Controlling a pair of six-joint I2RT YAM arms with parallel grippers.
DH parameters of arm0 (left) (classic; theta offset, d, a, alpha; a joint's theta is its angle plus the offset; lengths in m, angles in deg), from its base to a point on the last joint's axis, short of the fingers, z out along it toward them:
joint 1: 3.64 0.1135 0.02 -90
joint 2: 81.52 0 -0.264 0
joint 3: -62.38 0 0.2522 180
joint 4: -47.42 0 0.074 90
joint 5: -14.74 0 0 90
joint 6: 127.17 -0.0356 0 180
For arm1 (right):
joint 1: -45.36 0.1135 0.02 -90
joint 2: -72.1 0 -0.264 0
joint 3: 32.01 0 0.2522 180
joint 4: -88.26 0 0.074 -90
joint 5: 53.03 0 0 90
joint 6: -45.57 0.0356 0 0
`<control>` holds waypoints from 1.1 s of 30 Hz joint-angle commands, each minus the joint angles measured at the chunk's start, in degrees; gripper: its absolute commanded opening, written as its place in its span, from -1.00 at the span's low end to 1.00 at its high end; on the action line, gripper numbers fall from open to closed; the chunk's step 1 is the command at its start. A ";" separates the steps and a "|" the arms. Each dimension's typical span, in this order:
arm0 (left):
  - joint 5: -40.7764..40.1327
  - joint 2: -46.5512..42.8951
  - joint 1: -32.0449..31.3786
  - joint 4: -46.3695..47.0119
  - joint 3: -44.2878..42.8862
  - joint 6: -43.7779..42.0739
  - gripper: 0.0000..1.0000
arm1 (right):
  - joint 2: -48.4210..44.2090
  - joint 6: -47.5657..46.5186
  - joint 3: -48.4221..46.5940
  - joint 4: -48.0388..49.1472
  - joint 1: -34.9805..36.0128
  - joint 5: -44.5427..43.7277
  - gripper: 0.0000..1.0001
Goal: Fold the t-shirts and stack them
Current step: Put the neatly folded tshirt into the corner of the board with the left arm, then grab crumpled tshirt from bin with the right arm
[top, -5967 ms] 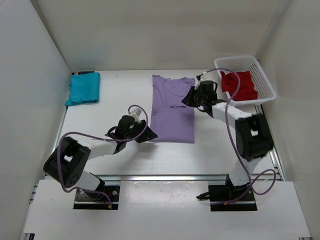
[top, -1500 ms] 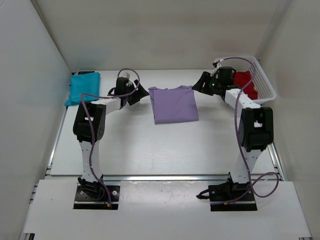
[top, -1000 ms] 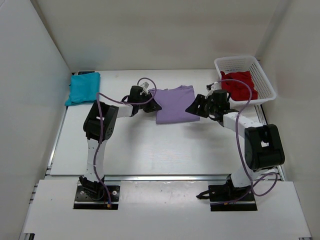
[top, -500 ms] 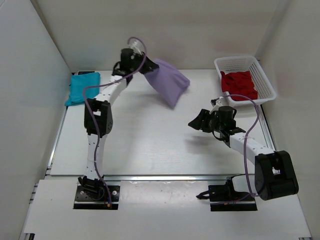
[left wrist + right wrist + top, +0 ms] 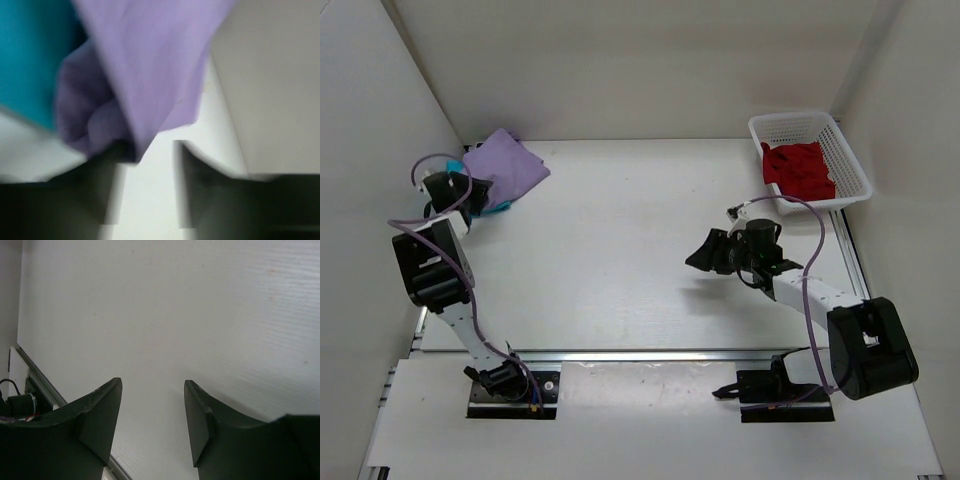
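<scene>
The light purple t-shirt (image 5: 506, 167) lies in a folded bundle at the far left, on top of the teal t-shirt (image 5: 499, 208), of which only a sliver shows. My left gripper (image 5: 470, 199) is at the purple bundle's near-left edge. In the left wrist view its jaws (image 5: 150, 167) are open with bare table between them, and purple cloth (image 5: 150, 65) and teal cloth (image 5: 27, 55) lie just ahead. The dark red t-shirt (image 5: 798, 170) sits crumpled in the basket. My right gripper (image 5: 704, 253) (image 5: 152, 385) hovers open and empty over the table's right middle.
The white mesh basket (image 5: 809, 119) stands at the back right corner. White walls close in the left, back and right sides. A metal rail (image 5: 650, 354) runs along the table's near edge.
My left arm swung the purple t-shirt from the back centre to the far left, set it on the teal one and opened its jaws. The right gripper drifted toward the near edge.
</scene>
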 commanded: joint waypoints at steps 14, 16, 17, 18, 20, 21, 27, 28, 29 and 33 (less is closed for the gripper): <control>-18.88 -23.69 -4.30 5.95 14.41 1.33 0.97 | -0.53 -4.06 -7.74 -6.36 2.75 -9.29 -0.34; -19.76 -26.25 -7.63 5.42 13.97 -1.74 0.97 | 0.87 -5.99 -12.31 -10.31 2.40 -14.29 -0.82; -20.47 -27.12 -9.30 4.81 13.28 -4.63 0.98 | 2.02 -6.53 -15.63 -13.11 2.22 -15.61 -0.99; -21.00 -28.09 -13.15 4.80 12.05 -5.88 0.98 | 3.77 -7.66 -19.32 -14.18 1.35 -18.24 -1.00; -21.96 -28.10 -24.72 1.65 8.90 -12.72 0.97 | 7.02 -10.22 -26.80 -20.40 -0.06 -20.54 -1.00; -22.49 -27.23 -27.84 0.68 6.26 -16.49 0.98 | 9.65 -11.36 -31.35 -21.74 -1.37 -23.25 -0.99; -17.59 -18.80 -52.62 -12.23 -5.52 -22.68 0.98 | 20.74 -14.79 -53.01 -30.99 -12.70 -24.43 -0.92; -16.01 -17.30 -54.04 -13.64 -6.15 -22.68 0.96 | 21.27 -15.32 -53.71 -29.94 -13.76 -23.98 -0.76; -15.30 -15.90 -56.49 -15.22 -6.07 -22.77 0.98 | 21.10 -15.84 -53.11 -27.49 -14.65 -22.24 -0.57; -6.95 -13.77 -61.77 -13.50 1.03 -18.39 0.97 | 30.23 -17.68 -64.84 -32.54 -22.11 -26.95 -0.18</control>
